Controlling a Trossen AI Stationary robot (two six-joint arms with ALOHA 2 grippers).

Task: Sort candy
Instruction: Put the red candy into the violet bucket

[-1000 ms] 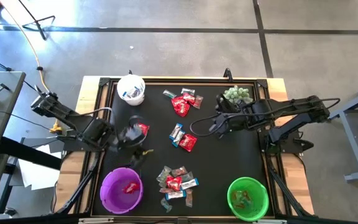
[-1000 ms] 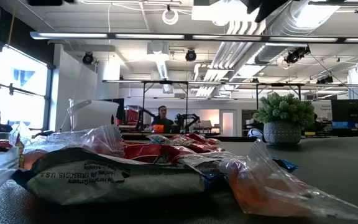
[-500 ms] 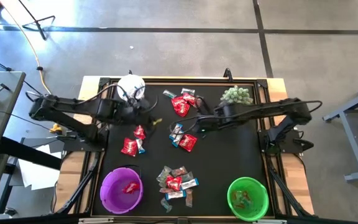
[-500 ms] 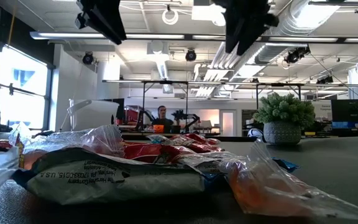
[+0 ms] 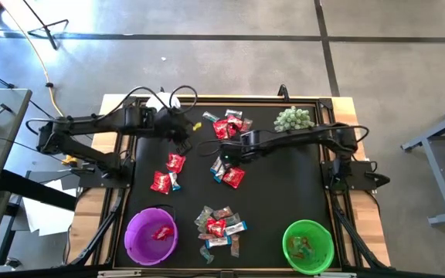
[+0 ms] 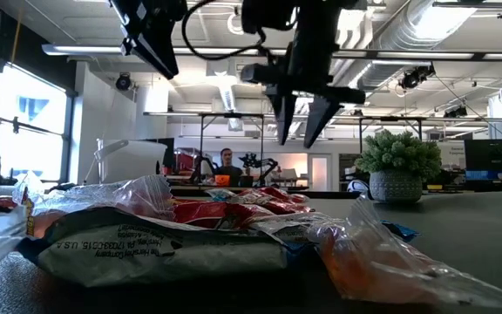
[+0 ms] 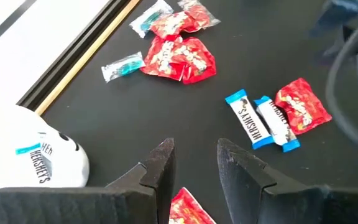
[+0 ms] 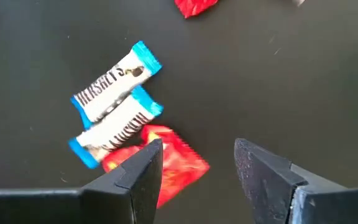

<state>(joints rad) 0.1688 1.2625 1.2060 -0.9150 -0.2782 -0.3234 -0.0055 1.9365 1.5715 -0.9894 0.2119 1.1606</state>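
Candy (image 5: 228, 127) scattered in loose groups over the black worktop (image 5: 284, 185) in the high view: red packets and a few others at upper centre; two blue-and-white mini bars (image 5: 220, 164) with a red packet (image 5: 233, 177) touching them at centre; two red packets (image 5: 168, 173) left of centre; a mixed heap (image 5: 218, 225) at lower centre. More candy inside the purple bowl (image 5: 151, 235) at lower left and the green bowl (image 5: 308, 245) at lower right. White bowl (image 5: 161, 101) at upper left, mostly hidden under the left arm. Spiky pale green plant (image 5: 293, 117) at upper right.

Left tool (image 5: 185, 137) reaching in from the left edge, poised at upper centre-left, just beside the upper group; fingers (image 7: 160, 165) parted with a narrow gap, nothing between them, dark worktop showing through. Same mini bars (image 7: 261, 122) and red packets (image 7: 179, 57) seen ahead in the left wrist view, white bowl (image 7: 39, 155) at that frame's lower left.

Right tool (image 5: 226, 152) reaching in from the right, poised just above the two mini bars at centre; fingers (image 8: 263, 168) spread wide, empty, with the bars (image 8: 114, 102) and the red packet (image 8: 169, 163) close ahead of them.

Both tools hanging from the top of the low view, right tool (image 6: 301, 122) pointing down with spread tips, clear of the candy (image 6: 164, 231) in the foreground.
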